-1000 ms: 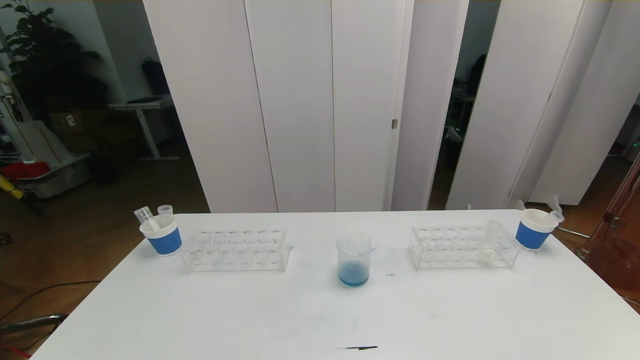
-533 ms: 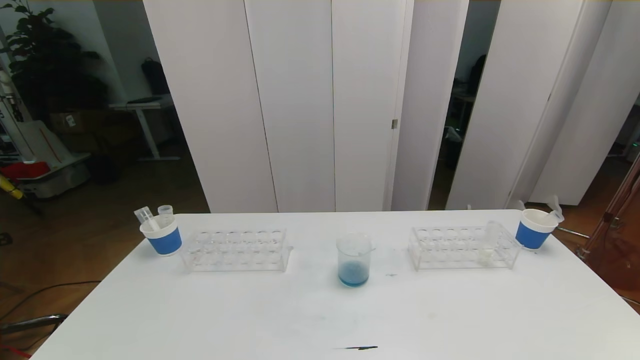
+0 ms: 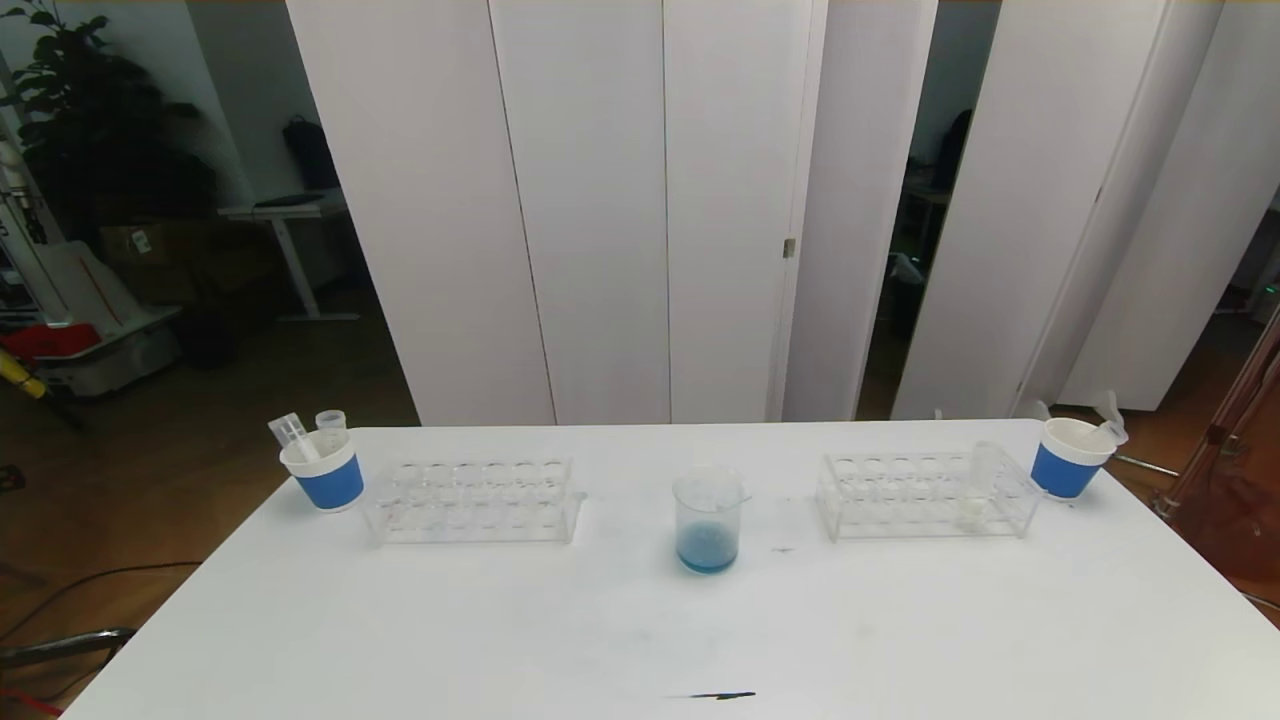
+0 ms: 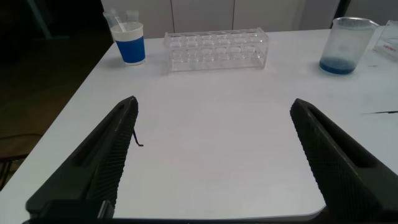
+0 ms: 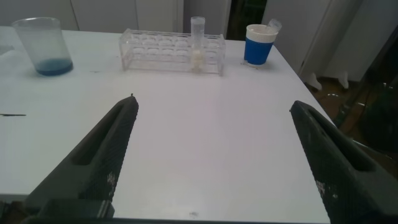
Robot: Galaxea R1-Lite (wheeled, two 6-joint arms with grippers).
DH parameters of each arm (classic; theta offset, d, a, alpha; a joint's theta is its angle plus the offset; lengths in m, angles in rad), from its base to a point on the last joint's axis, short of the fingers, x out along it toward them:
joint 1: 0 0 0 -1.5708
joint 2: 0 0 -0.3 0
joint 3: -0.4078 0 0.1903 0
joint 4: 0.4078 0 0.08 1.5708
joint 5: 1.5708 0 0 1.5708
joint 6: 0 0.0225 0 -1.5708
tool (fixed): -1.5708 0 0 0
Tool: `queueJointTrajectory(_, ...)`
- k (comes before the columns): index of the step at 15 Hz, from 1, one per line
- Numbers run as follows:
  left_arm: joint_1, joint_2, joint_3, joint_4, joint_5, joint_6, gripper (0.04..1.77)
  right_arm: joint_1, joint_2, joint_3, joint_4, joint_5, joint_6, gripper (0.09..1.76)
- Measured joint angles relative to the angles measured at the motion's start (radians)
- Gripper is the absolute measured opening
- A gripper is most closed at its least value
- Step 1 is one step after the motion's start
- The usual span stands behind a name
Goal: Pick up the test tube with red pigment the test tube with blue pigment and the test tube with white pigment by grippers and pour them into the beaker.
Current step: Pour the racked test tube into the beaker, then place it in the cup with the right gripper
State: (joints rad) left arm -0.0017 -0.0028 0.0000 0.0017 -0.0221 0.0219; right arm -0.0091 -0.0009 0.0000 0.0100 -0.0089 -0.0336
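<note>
The beaker (image 3: 708, 520) is located at the centre of the white table (image 3: 640, 640), upright, with blue liquid at its bottom. The test tube with white pigment (image 5: 197, 43) is seated upright in the right rack (image 3: 925, 494), toward that rack's right end. The left rack (image 3: 472, 499) is positioned left of the beaker, and no tubes are seen in it. A blue-and-white paper cup (image 3: 323, 470) holding clear tubes is set at its far left; a second cup (image 3: 1067, 458) is set right of the right rack. The left gripper (image 4: 211, 158) and right gripper (image 5: 211, 158) are held over the near table edge, jaws spread wide, gripping nothing.
</note>
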Motion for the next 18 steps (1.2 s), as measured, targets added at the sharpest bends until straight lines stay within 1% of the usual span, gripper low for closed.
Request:
queueJointTrajectory(8, 0.000, 0.000, 0.000, 0.000, 0.000, 0.000, 1.75, 0.000, 0.000, -0.014, 0.002, 0.001, 0.014, 1.75)
queueJointTrajectory(10, 0.000, 0.000, 0.000, 0.000, 0.000, 0.000, 1.75, 0.001, 0.002, -0.080, 0.021, 0.011, 0.014, 1.75)
queueJointTrajectory(13, 0.000, 0.000, 0.000, 0.000, 0.000, 0.000, 1.75, 0.001, 0.050, -0.232, 0.063, 0.007, 0.013, 1.75)
queueJointTrajectory(16, 0.000, 0.000, 0.000, 0.000, 0.000, 0.000, 1.75, 0.001, 0.187, -0.396, 0.069, -0.001, 0.014, 1.75)
queueJointTrajectory(18, 0.000, 0.001, 0.000, 0.000, 0.000, 0.000, 1.75, -0.002, 0.311, -0.531, 0.067, -0.004, 0.016, 1.75)
